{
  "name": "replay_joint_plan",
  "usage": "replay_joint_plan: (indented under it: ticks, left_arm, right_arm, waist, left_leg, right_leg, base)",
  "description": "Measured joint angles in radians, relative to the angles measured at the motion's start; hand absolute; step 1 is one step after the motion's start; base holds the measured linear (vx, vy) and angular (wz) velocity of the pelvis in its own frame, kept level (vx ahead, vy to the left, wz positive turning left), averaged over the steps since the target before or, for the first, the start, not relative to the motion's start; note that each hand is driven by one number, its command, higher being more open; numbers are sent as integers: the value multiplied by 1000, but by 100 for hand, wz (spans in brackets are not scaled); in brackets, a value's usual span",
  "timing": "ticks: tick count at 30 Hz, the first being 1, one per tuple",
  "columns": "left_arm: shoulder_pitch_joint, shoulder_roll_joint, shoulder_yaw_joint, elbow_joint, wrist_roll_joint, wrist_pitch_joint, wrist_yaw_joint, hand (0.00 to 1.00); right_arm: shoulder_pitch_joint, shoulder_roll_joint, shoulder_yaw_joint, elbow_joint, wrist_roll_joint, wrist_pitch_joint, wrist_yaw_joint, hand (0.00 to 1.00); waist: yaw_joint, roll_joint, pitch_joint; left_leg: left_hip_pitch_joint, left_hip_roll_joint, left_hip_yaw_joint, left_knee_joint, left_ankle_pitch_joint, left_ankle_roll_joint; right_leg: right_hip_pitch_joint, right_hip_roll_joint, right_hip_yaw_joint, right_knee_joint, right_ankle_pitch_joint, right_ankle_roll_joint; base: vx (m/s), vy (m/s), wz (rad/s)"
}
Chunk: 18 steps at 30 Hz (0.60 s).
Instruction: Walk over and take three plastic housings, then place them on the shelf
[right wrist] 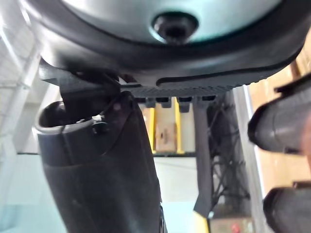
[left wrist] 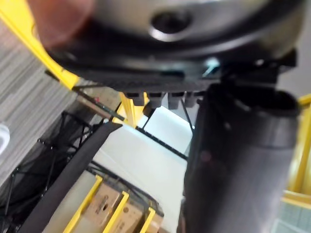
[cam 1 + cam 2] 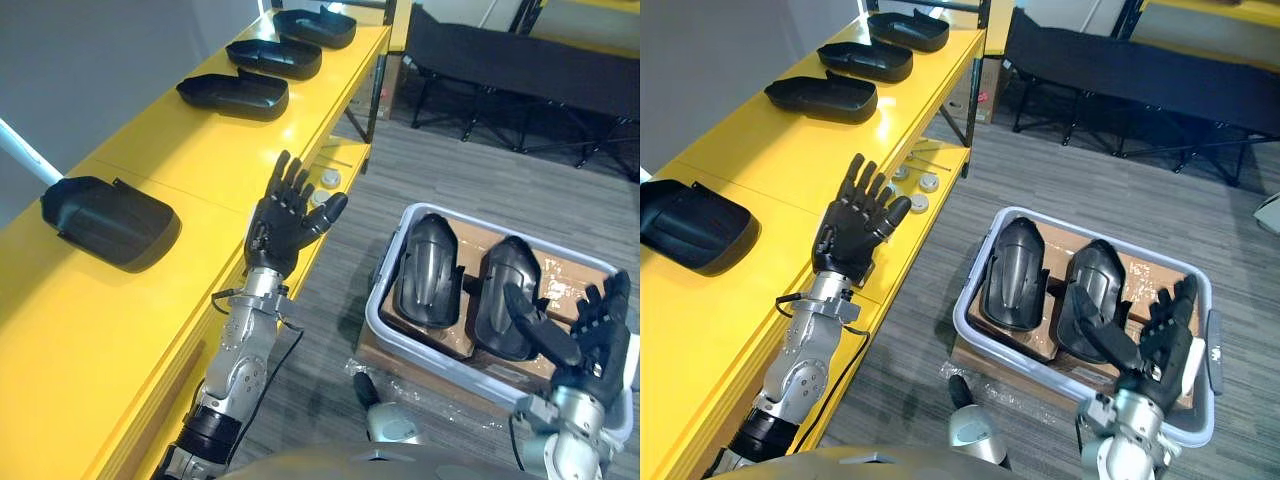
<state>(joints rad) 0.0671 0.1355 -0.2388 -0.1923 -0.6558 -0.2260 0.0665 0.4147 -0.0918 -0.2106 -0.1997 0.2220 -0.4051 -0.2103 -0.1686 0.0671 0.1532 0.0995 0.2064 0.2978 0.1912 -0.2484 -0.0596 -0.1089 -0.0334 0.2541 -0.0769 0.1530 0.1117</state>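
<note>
Left eye view: glossy curved black housings (image 3: 232, 93) on smooth yellow shelf (image 3: 205, 165).

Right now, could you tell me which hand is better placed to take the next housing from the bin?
The right hand. It is open over the grey bin, close by the black housing on that side. The left hand is open over the yellow shelf, away from the bin.
</note>
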Motion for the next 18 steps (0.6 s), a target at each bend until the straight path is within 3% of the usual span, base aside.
replay_joint_plan:
  ticks: [1, 2, 3, 6, 9, 11, 12, 13, 14, 15, 16, 17, 18]
  left_arm:
    - [55, 1, 22, -33, 0, 0, 1, 100]
    - [76, -1, 27, -47, 0, -1, 0, 100]
    - [110, -1, 30, -65, 0, -8, -14, 100]
    - [140, -1, 24, -95, 0, -41, -87, 100]
    - [146, 2, 17, -95, 0, -55, -108, 100]
    - [150, 2, 17, -95, -1, -54, -120, 100]
    - [147, 2, 13, -92, 1, -53, -118, 100]
    - [135, 12, 8, -90, 5, -49, -114, 100]
    - [129, 19, 9, -90, 8, -48, -114, 100]
    - [118, 22, 10, -85, 14, -43, -125, 100]
    - [92, 30, 10, -71, 23, -33, -137, 100]
    - [99, 22, 8, -55, 22, -31, -153, 100]
    - [99, 19, 5, -38, 19, -31, -170, 100]
  right_arm:
    - [-58, -40, 49, 29, 0, 1, 5, 100]
    - [-77, -56, 69, 40, 0, 2, 5, 100]
    - [-90, -71, 104, 55, 0, 9, 3, 100]
    - [-85, -53, 182, 126, 1, 31, -32, 100]
    - [-6, 5, 220, 155, 1, 50, -28, 100]
    - [54, 20, 219, 153, 39, 49, 30, 100]
    - [53, 20, 219, 154, 50, 49, 39, 100]
    - [31, 19, 220, 154, 84, 49, 52, 100]
    - [14, 17, 224, 154, 104, 45, 60, 100]
    - [-11, 16, 225, 157, 110, 26, 63, 100]
    - [-59, 12, 237, 185, 106, 8, 53, 100]
    - [-119, -3, 269, 232, 94, -3, 21, 100]
    - [-145, -12, 288, 253, 84, -8, -3, 100]
  waist:
    - [32, 17, -3]
    - [40, 25, -6]
    - [53, 32, -5]
    - [86, 27, -3]
    - [88, 17, 3]
    - [81, -2, 21]
    - [78, -5, 28]
    - [77, -12, 35]
    - [81, -9, 36]
    - [83, 4, 44]
    - [90, -12, 38]
    - [97, 4, 46]
    - [102, 7, 43]
  left_leg:
    - [-18, -26, -121, 35, -47, -5]
    - [-24, -35, -157, 45, -61, -12]
    - [-31, -52, -168, 63, -74, -30]
    - [-64, -89, -187, 99, -73, -33]
    - [-51, -104, -186, 111, -74, -31]
    - [11, -124, -128, 100, -84, -12]
    - [18, -126, -110, 105, -87, -8]
    - [7, -129, -83, 120, -80, 7]
    - [-7, -113, -75, 120, -74, 26]
    - [-17, -111, -72, 102, -72, 31]
    - [-37, -114, -59, 98, -55, 40]
    - [-48, -103, -55, 100, -40, 40]
    - [-53, -92, -55, 104, -36, 38]
  right_leg:
    - [-11, 10, 36, 0, 5, -1]
    - [-16, 14, 38, 0, 6, -1]
    - [-16, -1, 37, 0, 18, 7]
    - [-32, -39, 28, 9, 31, 27]
    - [-37, -44, 32, 35, 35, 30]
    - [-38, -43, 5, 68, 45, 32]
    - [-41, -39, -15, 74, 62, 18]
    - [-64, -25, -50, 62, 144, -10]
    - [-70, -25, -63, 34, 190, -5]
    - [-108, -30, -129, 117, 134, -32]
    - [-186, -68, -211, 372, -70, -121]
    - [-217, -119, -259, 564, -171, -136]
    - [-213, -146, -274, 625, -195, -135]
  base:
    - [-123, 177, -94]
    - [-67, 180, -64]
    - [-38, 172, -4]
    - [-22, 167, 15]
    - [21, 100, -20]
    - [-10, 52, -91]
    - [-137, 62, -111]
    - [-188, 19, -88]
    - [-242, 11, -90]
    - [-202, -12, -48]
    - [-181, 15, -28]
    - [-146, 22, -7]
    - [-99, -6, -17]
